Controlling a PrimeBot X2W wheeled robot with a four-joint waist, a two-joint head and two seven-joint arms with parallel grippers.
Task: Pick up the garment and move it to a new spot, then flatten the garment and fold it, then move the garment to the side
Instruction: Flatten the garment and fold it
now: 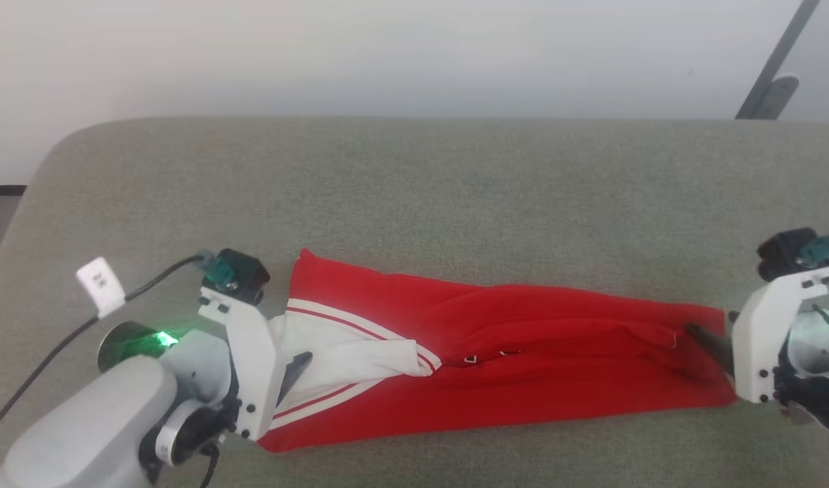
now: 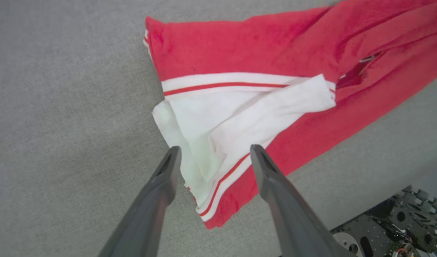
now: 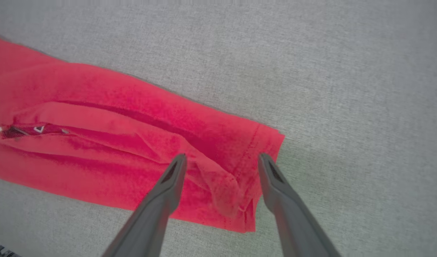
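Garment lies lengthwise along the near edge of the couch, left gripper spread wide over its white-sleeved end, right gripper likewise over its red hem.

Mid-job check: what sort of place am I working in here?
Probably an indoor living space or test set-up. The bright red soft shirt with white striped sleeves lies on a grey-green woven upholstered surface with a rounded corner, like a sofa or padded bench, before a plain pale wall.
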